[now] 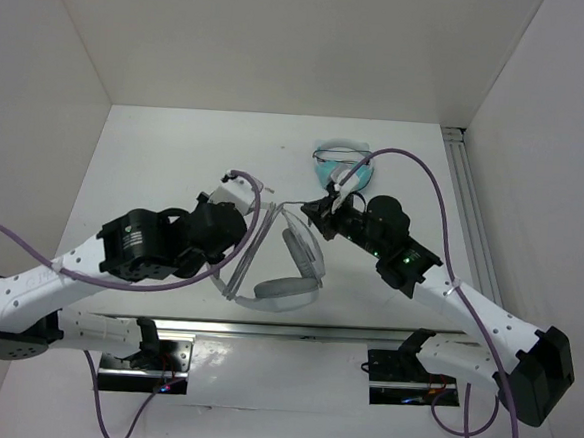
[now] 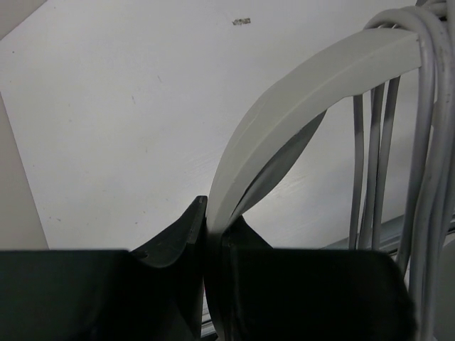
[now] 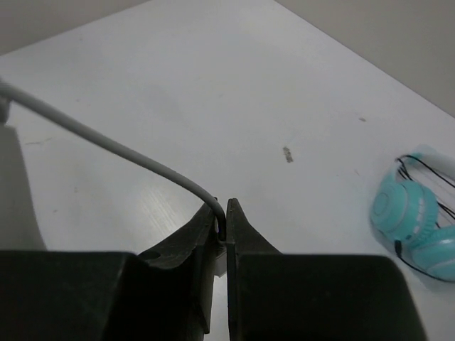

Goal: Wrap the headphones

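Both grippers are clamped on the headphones [image 1: 290, 269], which hang in the air above the desk toward the near edge: the left gripper [image 2: 210, 220] is closed on the wide headband [image 2: 284, 106], with cable [image 2: 426, 142] loops hanging over it, and the right gripper [image 3: 222, 213] pinches the thin cable. Bare desk [image 1: 166, 160] spreads left and back to the enclosure walls [image 1: 74, 43], with less room on the right. Just beyond the right gripper lie teal headphones [image 3: 412, 220], and a metal rail [image 1: 294, 331] runs along the near edge.
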Tool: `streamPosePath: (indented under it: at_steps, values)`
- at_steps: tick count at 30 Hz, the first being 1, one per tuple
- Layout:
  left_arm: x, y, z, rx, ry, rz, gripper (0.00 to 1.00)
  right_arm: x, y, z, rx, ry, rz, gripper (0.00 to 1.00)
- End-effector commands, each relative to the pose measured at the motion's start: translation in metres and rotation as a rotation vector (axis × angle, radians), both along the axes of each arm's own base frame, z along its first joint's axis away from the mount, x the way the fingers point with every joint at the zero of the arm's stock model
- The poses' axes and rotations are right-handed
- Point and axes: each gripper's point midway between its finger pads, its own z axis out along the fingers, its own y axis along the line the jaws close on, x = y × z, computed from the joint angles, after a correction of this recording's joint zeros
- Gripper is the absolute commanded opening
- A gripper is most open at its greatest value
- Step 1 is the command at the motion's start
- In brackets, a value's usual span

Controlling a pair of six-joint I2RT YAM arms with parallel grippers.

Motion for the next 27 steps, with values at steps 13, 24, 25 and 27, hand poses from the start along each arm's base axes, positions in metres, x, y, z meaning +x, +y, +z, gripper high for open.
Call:
streamPosePath:
  at_steps: [13,24,25,27]
  values:
    - [0.019,-0.027,0.048,-0.328,-0.249,-0.041,0.0,-0.045,0.033,0.027,0.093,0.017,0.345,0.3]
    - [0.031,-0.039,0.052,-0.35,-0.315,-0.019,0.0,0.007,-0.048,0.039,0.12,-0.049,-0.224,1.0]
    - [0.031,-0.039,0.052,-0.35,-0.315,-0.019,0.0,0.01,-0.052,0.045,0.122,-0.054,-0.25,1.0]
    - [0.033,-0.04,0.052,-0.35,-0.321,-0.01,0.0,0.015,-0.066,0.043,0.111,-0.026,-0.341,1.0]
